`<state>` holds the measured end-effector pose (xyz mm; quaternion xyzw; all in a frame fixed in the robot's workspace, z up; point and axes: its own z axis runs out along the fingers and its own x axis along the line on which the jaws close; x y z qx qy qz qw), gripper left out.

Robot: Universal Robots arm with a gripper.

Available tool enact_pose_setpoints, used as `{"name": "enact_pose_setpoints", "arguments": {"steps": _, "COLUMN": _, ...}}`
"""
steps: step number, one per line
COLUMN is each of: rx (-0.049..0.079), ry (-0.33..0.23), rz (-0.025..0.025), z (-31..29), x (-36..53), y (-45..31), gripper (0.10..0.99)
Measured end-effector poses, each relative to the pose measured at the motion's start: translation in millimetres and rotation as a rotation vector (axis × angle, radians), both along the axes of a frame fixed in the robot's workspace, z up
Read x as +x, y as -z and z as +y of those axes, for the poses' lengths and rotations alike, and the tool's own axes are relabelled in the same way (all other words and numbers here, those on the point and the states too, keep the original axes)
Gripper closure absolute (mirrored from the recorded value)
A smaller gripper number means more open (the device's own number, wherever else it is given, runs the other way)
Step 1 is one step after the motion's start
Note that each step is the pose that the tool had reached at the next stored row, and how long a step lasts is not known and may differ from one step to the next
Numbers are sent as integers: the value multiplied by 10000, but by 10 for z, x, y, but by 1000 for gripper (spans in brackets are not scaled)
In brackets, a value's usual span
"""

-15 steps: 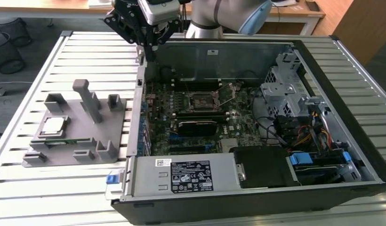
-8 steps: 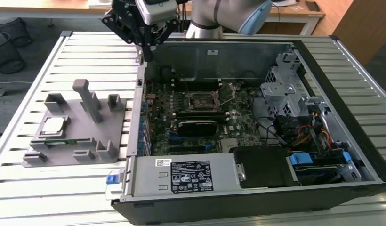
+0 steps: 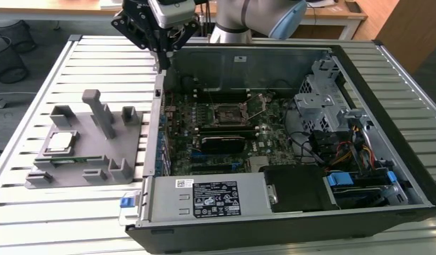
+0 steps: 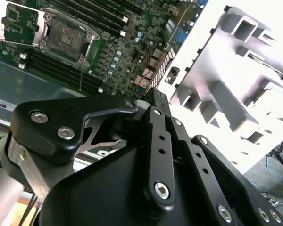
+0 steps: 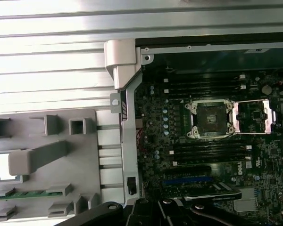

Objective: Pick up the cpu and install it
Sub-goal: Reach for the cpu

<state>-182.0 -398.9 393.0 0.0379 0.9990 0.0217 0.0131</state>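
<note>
The cpu [image 3: 60, 142] looks light, stiff and fragile, best gripped by its edges; the claw [image 3: 162, 58] is clenched.

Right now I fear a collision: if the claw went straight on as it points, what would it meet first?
Probably the case's side wall, beside the motherboard; the claw hangs above it, though depth is unclear.

cpu [image 3: 60, 142] on fixture [image 3: 89, 152], case [image 3: 275, 235] beside it
</note>
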Motion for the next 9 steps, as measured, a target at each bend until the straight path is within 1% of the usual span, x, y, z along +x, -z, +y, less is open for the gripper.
{"name": "enact_pose_setpoints", "arguments": {"steps": 9, "rx": 1, "ry": 0, "rz": 0, "z": 0, "x": -64, "y": 0, "gripper": 980}}
